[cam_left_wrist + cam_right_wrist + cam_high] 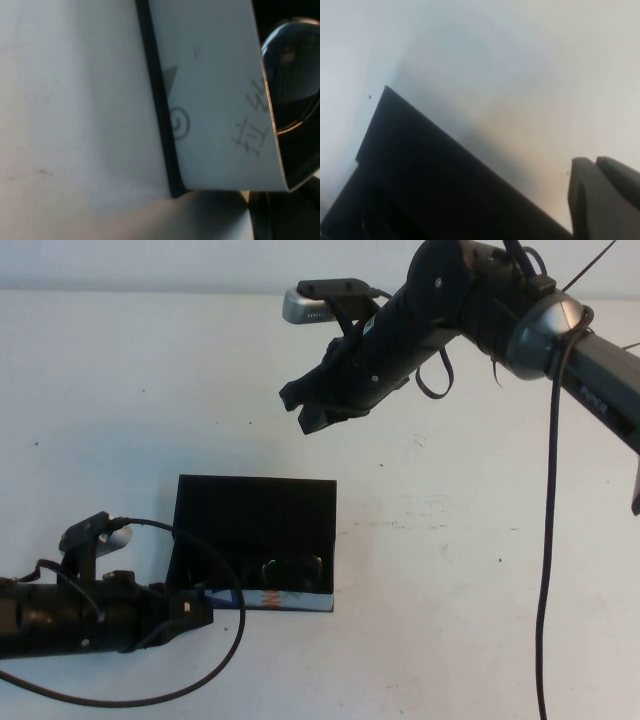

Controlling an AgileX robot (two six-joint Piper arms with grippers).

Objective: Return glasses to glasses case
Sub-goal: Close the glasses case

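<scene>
The black glasses case (255,505) stands open at the table's middle, its lid raised at the back and its printed front edge (275,598) toward me. The dark-framed glasses (290,568) lie inside, against the front wall. My left gripper (205,612) is low at the case's front left corner, touching it. In the left wrist view the white printed front wall (220,100) crosses the middle and one lens (292,75) shows behind it. My right gripper (305,412) is shut and empty, raised above and behind the case; its wrist view shows the gripper (594,161) over the white table, beside the black lid (420,170).
The white table (480,570) lies bare to the right of the case and behind it. A black cable (545,570) hangs from the right arm down to the front edge. The left arm's cable (225,660) loops in front of the case.
</scene>
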